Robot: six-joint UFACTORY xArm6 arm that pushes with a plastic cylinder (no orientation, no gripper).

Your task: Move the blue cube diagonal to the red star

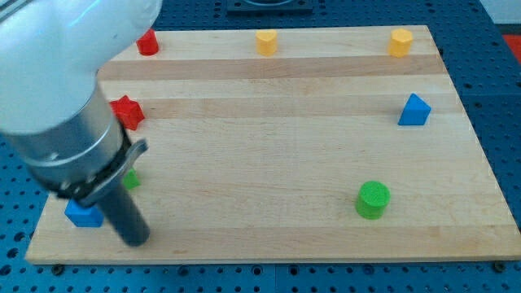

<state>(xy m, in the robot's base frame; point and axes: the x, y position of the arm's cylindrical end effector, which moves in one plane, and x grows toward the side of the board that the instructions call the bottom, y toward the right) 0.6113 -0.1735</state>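
Note:
The blue cube [82,214] lies near the board's bottom left corner, partly hidden behind my arm. The red star [128,112] lies above it, near the left edge. My rod comes down from the large grey arm at the view's left, and my tip [135,241] rests on the board just right of and slightly below the blue cube, close to it.
A green block [130,179] peeks out behind the rod, between cube and star. A red block [147,42] and two yellow blocks [266,41] [400,41] lie along the top. A blue triangle [414,111] is at right, a green cylinder [373,199] lower right.

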